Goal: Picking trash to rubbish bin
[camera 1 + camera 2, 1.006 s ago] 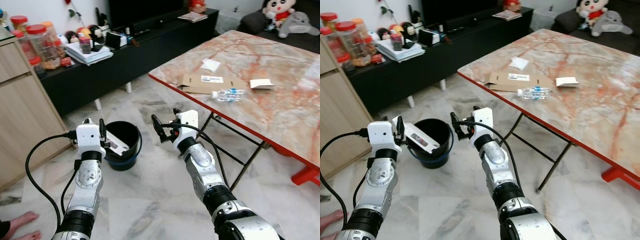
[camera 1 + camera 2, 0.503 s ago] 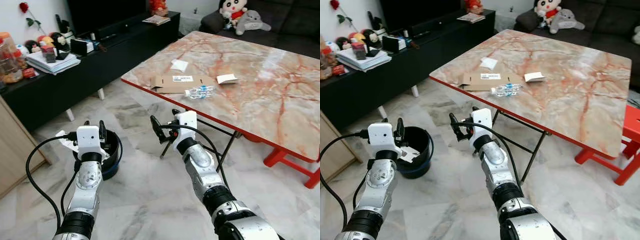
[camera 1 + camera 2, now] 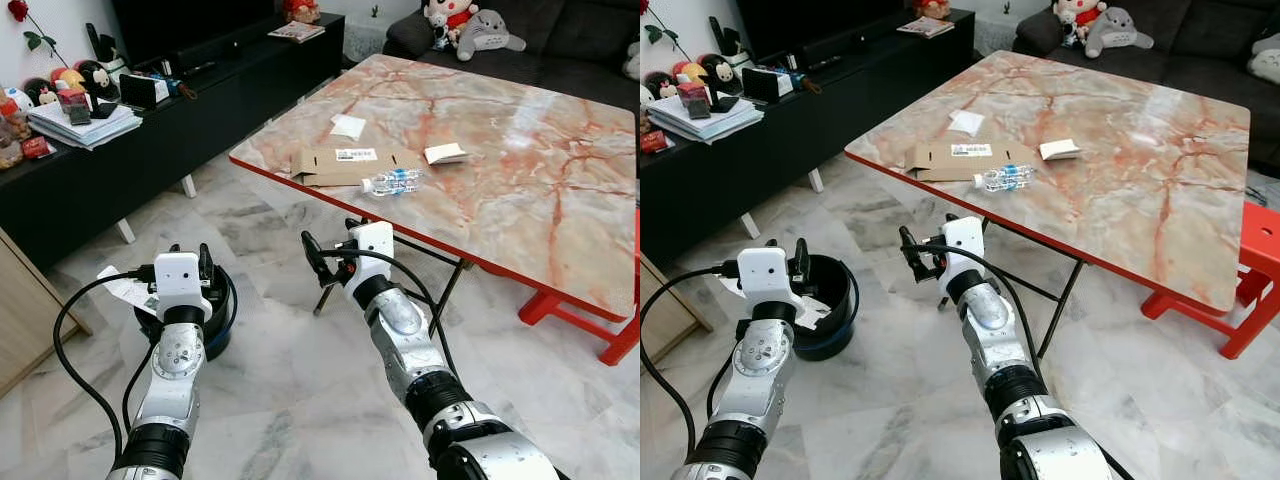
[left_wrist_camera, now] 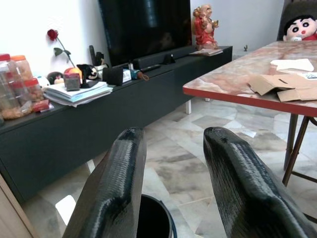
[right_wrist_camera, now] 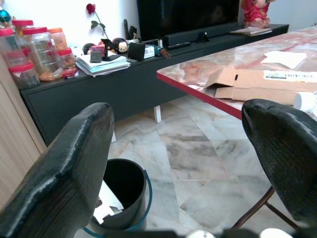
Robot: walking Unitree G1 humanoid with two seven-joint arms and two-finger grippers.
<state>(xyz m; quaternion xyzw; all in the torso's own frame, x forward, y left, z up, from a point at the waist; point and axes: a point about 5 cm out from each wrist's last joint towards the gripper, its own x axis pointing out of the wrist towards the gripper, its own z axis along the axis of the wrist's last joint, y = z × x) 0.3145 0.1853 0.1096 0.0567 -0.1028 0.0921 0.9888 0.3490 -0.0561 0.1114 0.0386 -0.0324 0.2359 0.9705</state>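
Left eye view: the right gripper [image 3: 325,255] hangs empty over the marble floor [image 3: 300,400] with its fingers spread, just short of the table [image 3: 520,190]. The left gripper [image 3: 189,259], fingers parted and holding nothing, hovers above the black rubbish bin [image 3: 836,310], where white paper [image 3: 125,288] pokes over the rim. On the table lie flattened cardboard [image 3: 345,165], a plastic bottle [image 3: 392,182] and paper scraps [image 3: 447,153].
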